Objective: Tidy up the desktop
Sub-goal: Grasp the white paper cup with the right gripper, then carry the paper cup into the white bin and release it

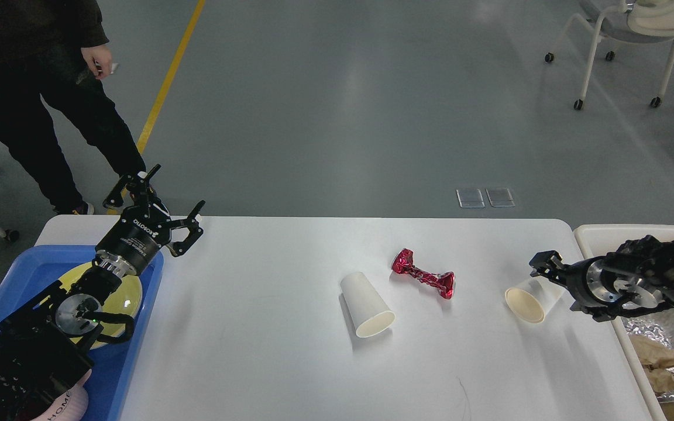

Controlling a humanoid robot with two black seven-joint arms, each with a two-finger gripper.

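Observation:
The white desktop (267, 356) holds a paper cup (366, 305) lying on its side in the middle. A crumpled red foil wrapper (423, 279) lies just behind it. A second paper cup (527, 301) lies on its side near the right edge, mouth toward me. My right gripper (550, 276) is at this cup's base end. One finger rests over the cup and the other is hidden, so I cannot tell its grip. My left gripper (176, 193) is open and empty, raised over the table's far left, above the tray's far corner.
A blue tray (15, 292) with a yellow plate (123, 295) sits at the left under my left arm. A beige bin (606, 234) holding foil and crumpled paper stands at the right edge. A person (38, 88) stands beyond the far left corner. A wheeled chair (629, 35) is at the far right.

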